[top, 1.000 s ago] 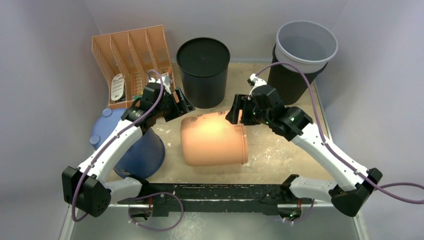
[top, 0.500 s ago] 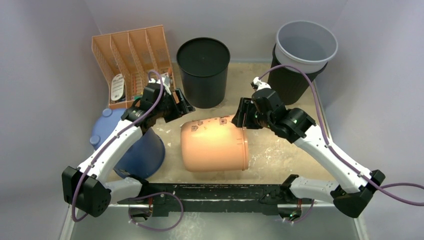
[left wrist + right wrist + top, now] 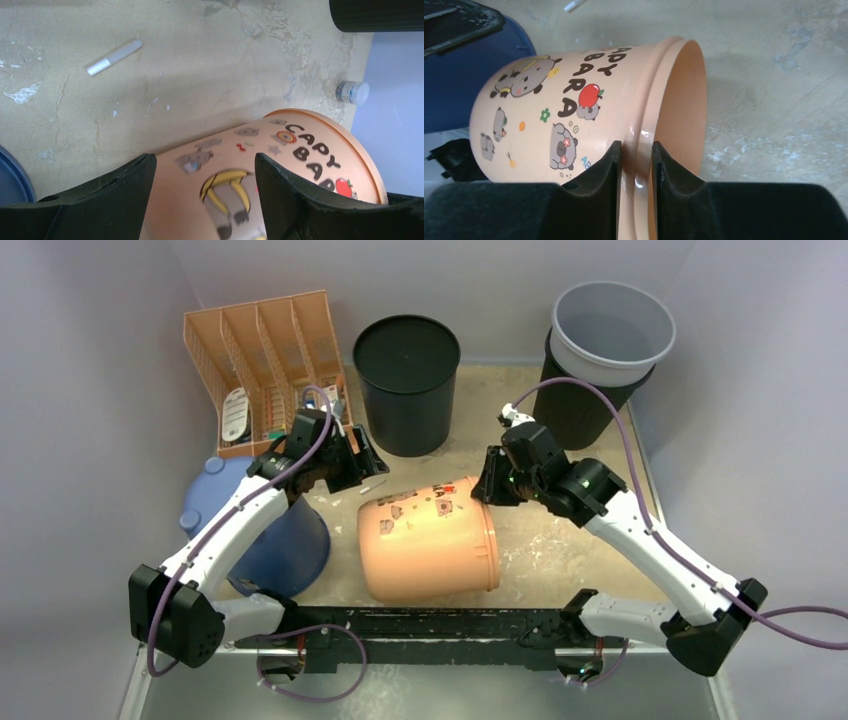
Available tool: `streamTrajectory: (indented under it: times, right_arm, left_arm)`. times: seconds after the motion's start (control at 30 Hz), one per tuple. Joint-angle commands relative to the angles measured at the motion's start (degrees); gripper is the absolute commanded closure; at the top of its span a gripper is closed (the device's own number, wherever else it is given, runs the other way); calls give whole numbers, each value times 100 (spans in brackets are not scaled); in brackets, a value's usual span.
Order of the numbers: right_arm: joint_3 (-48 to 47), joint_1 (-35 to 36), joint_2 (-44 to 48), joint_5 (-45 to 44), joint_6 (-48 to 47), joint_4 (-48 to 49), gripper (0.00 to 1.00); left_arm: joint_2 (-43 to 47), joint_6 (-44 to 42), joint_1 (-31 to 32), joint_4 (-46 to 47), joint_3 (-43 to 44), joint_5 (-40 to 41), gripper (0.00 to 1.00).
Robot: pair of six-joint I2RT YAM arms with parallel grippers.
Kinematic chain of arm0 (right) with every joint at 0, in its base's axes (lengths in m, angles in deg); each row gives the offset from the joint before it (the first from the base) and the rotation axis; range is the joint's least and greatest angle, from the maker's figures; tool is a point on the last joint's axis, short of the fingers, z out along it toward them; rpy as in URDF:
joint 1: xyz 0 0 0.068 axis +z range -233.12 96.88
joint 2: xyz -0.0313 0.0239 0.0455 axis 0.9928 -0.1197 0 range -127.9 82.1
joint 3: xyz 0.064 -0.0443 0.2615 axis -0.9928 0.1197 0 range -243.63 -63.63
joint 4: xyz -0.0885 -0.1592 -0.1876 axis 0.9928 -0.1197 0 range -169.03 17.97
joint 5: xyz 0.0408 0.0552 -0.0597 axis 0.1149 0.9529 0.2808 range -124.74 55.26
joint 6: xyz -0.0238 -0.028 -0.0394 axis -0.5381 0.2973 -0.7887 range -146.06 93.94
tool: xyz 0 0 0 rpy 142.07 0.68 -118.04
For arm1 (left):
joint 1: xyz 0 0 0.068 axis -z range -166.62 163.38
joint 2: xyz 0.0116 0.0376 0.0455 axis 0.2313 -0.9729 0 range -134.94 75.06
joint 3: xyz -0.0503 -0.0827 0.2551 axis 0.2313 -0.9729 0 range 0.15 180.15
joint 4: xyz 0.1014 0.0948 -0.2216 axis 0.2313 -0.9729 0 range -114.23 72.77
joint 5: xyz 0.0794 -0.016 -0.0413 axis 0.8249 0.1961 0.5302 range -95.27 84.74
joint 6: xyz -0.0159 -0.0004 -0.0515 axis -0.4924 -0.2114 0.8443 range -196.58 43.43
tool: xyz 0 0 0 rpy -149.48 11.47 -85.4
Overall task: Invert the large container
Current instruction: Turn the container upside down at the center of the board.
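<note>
The large container [image 3: 425,540] is a peach bucket with cartoon stickers, lying on its side mid-table with its mouth to the right. My right gripper [image 3: 487,485] is at the far top of its rim. In the right wrist view the right gripper [image 3: 637,145] is shut on the container's [image 3: 574,115] rim, one finger outside the wall and one inside. My left gripper [image 3: 350,462] hovers over the base end at the far left. In the left wrist view the left gripper [image 3: 205,157] is open, the container's [image 3: 280,165] side showing between its fingers.
A black bin [image 3: 406,380] stands behind the container. A grey bin [image 3: 612,335] sits nested in a black one at the back right, an orange file rack [image 3: 265,360] at the back left. A blue tub [image 3: 285,540] lies left. A white marker [image 3: 113,57] and a small bottle [image 3: 352,92] lie on the table.
My right gripper came down onto the rim and closed on it. The container rolled, bringing its stickers to the top, and swung slightly. The left gripper stayed open, shifting a little toward the front.
</note>
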Motion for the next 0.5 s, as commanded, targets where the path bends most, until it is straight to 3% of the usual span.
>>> streamTrajectory:
  times: [0.0,0.07,0.33,0.47]
  right_arm:
    - [442,31,220,639,132,-85,79]
    - [496,35,246,568,153,14,85]
    - [483,-9,36,55,-46,49,85]
    - [681,-411,86,9,-139,223,89]
  left_arm:
    - [162,43,-30,195,-9,-7,27]
    - [144,25,-28,109,28,68,27]
    - [79,-330,-404,-692,573,34,26]
    - [148,-357,-434,-949,875,-90,26]
